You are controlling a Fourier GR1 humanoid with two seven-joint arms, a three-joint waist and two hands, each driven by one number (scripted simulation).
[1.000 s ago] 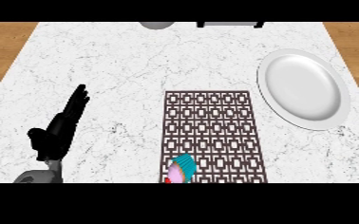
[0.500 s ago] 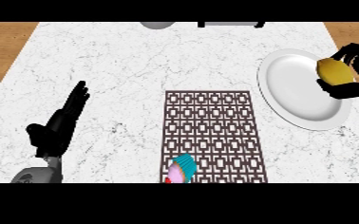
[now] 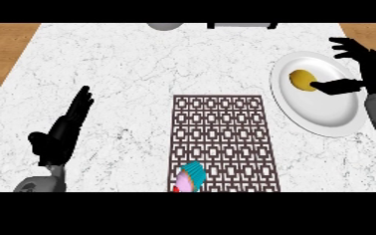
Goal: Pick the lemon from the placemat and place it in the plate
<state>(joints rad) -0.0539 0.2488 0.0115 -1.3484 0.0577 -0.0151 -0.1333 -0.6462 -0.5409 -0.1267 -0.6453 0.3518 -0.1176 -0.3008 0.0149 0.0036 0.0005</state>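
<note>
Over on the left, the left hand (image 3: 62,129) just sits above the marble counter (image 3: 147,69), fingers straight and held together, holding nothing. In the middle there's the dark lattice placemat (image 3: 224,134), with a cupcake (image 3: 189,177) in a teal wrapper at its near edge. To the right, the lemon (image 3: 300,78) is lying on the white plate (image 3: 323,114). The right hand (image 3: 352,67) is at the plate's right side, fingers spread open, thumb tip right next to the lemon but not wrapped round it.
</note>
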